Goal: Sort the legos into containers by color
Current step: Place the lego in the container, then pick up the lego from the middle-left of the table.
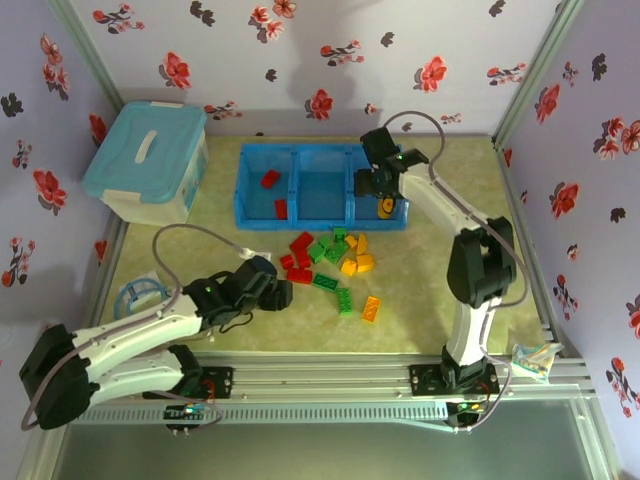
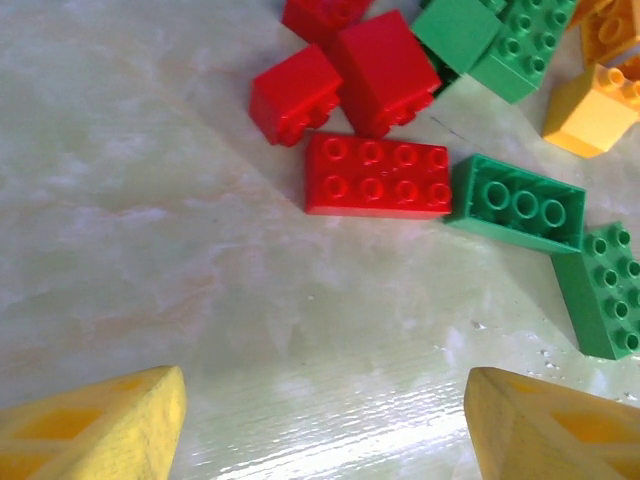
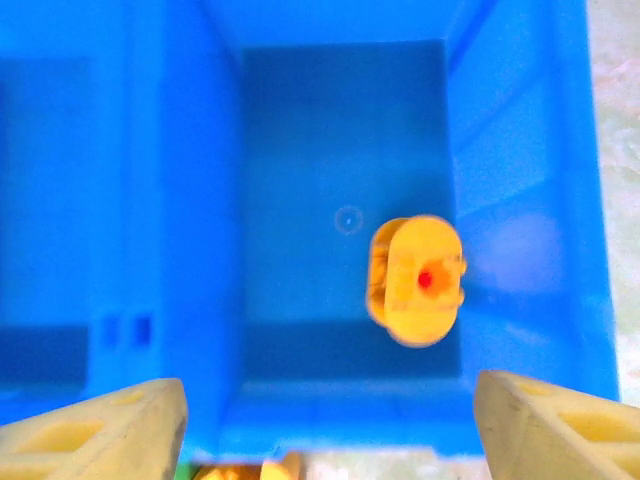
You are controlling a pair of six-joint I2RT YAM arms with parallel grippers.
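Blue plastic, low and bright: tray of three joined square compartments (image 1: 320, 221) at the far middle of the pale marbled table (image 1: 420, 300), seen from the top external camera. Two small red studded bricks (image 1: 270, 179) in the left compartment and a rounded yellow-orange plastic piece (image 1: 385, 207) in the right, colours kept apart in line with the sorting. Right gripper (image 1: 372, 185) far forward, arm stretched out and wrist bent down over that right compartment. Loose heap of red, green and yellow-orange bricks (image 1: 330, 262) near the tray's front, not yet sorted. Left gripper (image 1: 283, 292) low at the heap's near-left edge, arm folded close to the table, nose toward the red ones. From the left wrist: yellow fingers (image 2: 100, 430) set wide apart, nothing between, bare table beneath. Flat red eight-stud brick (image 2: 378, 175) straight ahead, clear of the tips and just beside a green brick (image 2: 515, 203) at its right end. Probably lined up for a red pick. From the right wrist: looking straight down into the right compartment, fingers (image 3: 560, 425) spread wide and empty. Yellow-orange piece below, toward the right wall, blurred, so lying or falling impossible to say. Likely the drop-off step for this piece.
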